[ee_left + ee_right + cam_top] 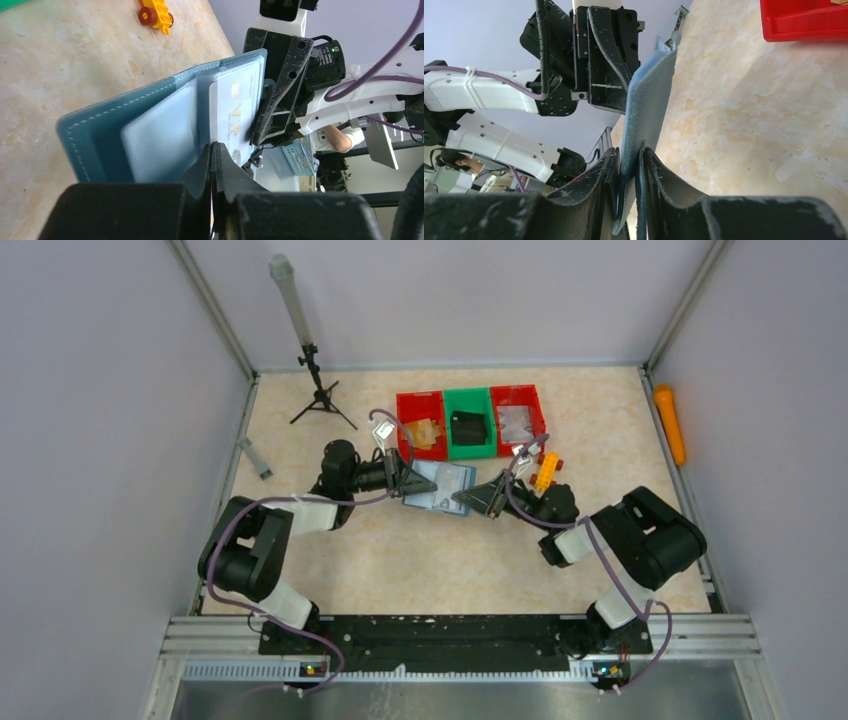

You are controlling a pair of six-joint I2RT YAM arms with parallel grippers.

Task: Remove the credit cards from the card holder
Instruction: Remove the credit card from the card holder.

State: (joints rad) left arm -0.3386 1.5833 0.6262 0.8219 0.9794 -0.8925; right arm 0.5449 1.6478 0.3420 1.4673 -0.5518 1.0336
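The slate-teal card holder point(440, 487) is held open above the table between both grippers. In the left wrist view its teal cover point(100, 130) is spread left, with clear sleeves and a white VIP credit card point(235, 110) inside. My left gripper point(212, 149) is shut on the near edge of that card in its sleeve; it is at the holder's left side in the top view point(408, 483). My right gripper point(629, 150) is shut on the holder's other cover point(649, 100); it is at the holder's right side in the top view point(472, 498).
Three bins stand behind the holder: red point(420, 425), green point(468, 423) with a black lump, red point(517, 418). A yellow toy point(545, 472) lies by the right gripper. A small tripod point(320, 395) is at back left and an orange cylinder point(670, 425) past the right edge.
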